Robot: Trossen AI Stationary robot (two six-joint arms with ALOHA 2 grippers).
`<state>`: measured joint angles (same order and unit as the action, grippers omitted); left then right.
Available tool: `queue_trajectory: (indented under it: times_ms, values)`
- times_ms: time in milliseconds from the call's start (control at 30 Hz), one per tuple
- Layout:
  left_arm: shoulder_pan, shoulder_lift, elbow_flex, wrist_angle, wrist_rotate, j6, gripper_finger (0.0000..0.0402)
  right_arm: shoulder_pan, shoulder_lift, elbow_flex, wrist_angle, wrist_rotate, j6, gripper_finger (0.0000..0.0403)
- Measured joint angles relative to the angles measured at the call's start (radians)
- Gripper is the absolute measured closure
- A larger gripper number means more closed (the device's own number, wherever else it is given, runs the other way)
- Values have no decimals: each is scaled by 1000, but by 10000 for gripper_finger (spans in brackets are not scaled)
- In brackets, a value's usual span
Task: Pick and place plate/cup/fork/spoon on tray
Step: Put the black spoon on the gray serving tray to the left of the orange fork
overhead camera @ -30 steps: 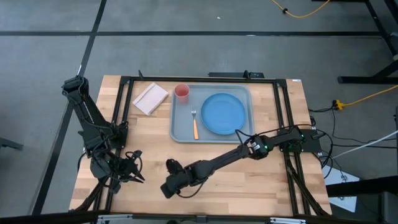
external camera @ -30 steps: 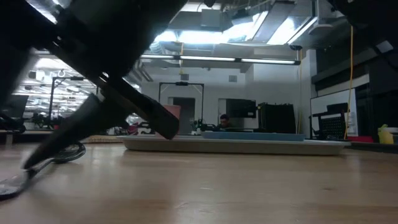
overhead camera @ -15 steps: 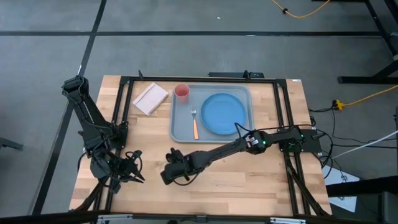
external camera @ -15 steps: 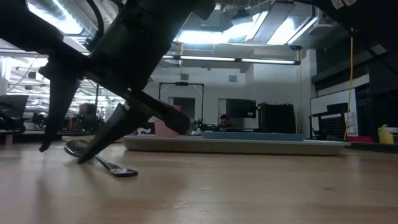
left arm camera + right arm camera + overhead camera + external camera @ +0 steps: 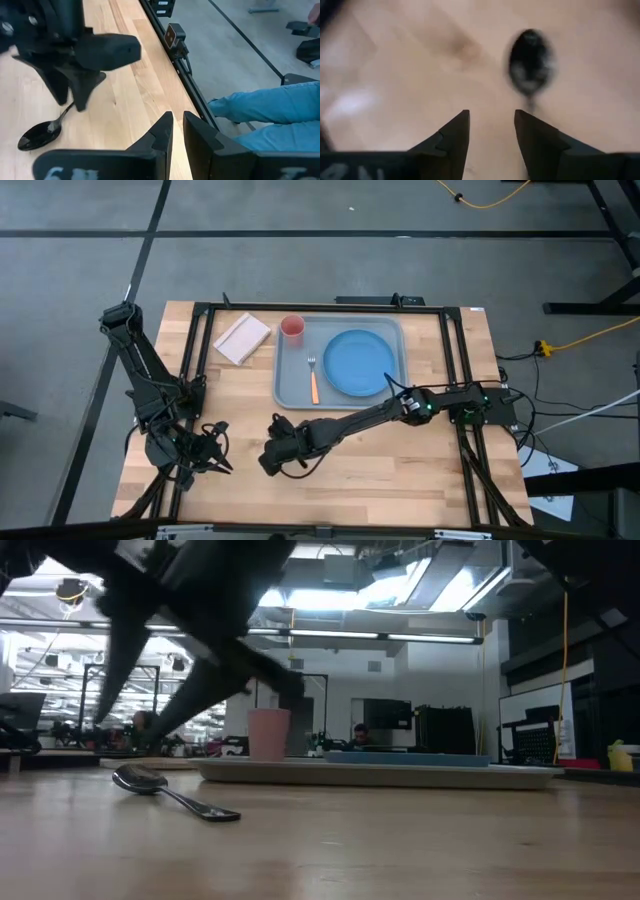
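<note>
High view: we find the right tool [image 5: 272, 459] extended over the wooden surface [image 5: 400, 470] near its front edge, fingers parted with a clear gap and holding nothing. We see the spoon [image 5: 170, 792] lying flat on the surface beneath it, untouched. We note the plate [image 5: 358, 362] and fork [image 5: 313, 383] on the tray [image 5: 290, 392], the cup [image 5: 292, 329] at its corner. The left tool [image 5: 205, 452] waits at the front left, fingers nearly together.
</note>
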<state>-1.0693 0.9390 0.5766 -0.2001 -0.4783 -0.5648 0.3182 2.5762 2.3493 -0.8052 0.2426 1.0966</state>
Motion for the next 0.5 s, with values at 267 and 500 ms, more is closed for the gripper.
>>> queue_trajectory:
  times_ms: [267,500]
  values:
    - [0,0,0,0,-7,0,365,5,2,-8,-123,6,-33,240]
    - [0,0,0,0,-8,1,365,19,6,-11,-138,-4,-111,240]
